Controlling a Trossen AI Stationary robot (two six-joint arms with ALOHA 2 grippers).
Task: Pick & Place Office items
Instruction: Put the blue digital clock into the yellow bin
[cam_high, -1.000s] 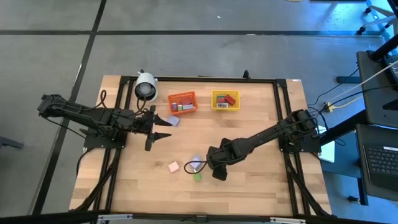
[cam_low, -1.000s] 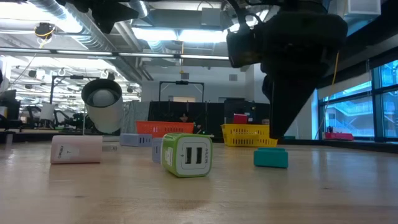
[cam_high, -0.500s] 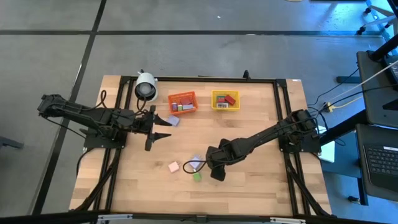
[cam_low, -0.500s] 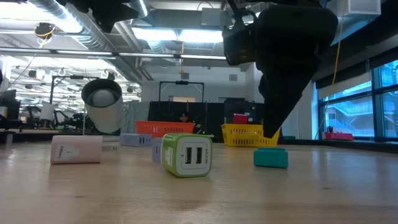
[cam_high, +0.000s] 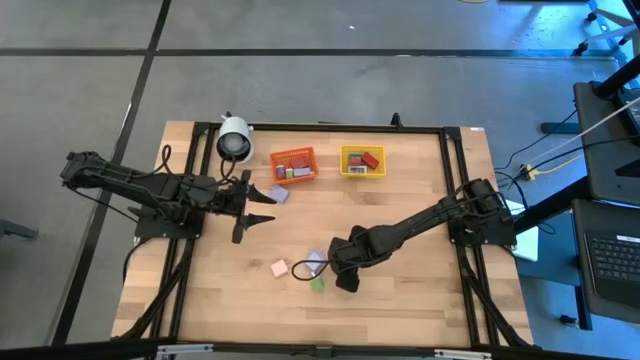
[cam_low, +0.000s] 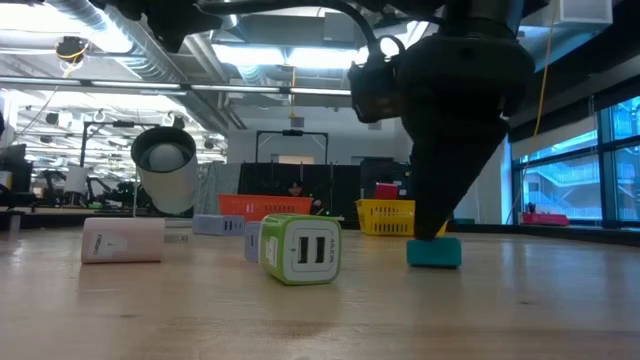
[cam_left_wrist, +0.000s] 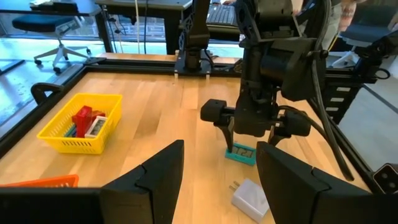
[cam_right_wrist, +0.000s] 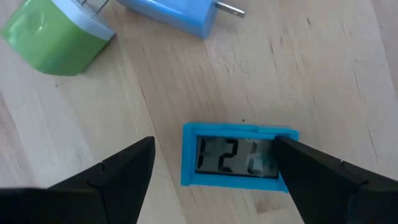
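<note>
A small teal clock block (cam_right_wrist: 239, 155) with a grey display lies flat on the table; it also shows in the low view (cam_low: 434, 252). My right gripper (cam_right_wrist: 214, 180) is open and points down over it, one finger (cam_right_wrist: 323, 177) above the clock's end and the other finger (cam_right_wrist: 118, 180) beside it over bare wood. A green charger block (cam_high: 317, 284), a lilac-blue charger block (cam_high: 313, 263) and a pink block (cam_high: 279, 267) lie close by. My left gripper (cam_high: 262, 208) is open and empty at the table's left middle, beside a lilac block (cam_high: 280, 193). My right gripper comes at the teal clock from above with its fingers pointing down. One finger (cam_right_wrist: 323, 177) covers the clock's end (cam_right_wrist: 283, 155). I cannot tell whether it touches the clock. The clock lies flat on the table.
An orange mesh bin (cam_high: 293, 163) and a yellow mesh bin (cam_high: 362, 160), each holding several blocks, stand at the table's far side. A white cylindrical camera-like object (cam_high: 234, 138) stands at the far left. Bare wood lies near the table's near edge and right side.
My right gripper has gone down toward the teal clock and a little toward the table's left edge. The clock and the other blocks have stayed where they were.
</note>
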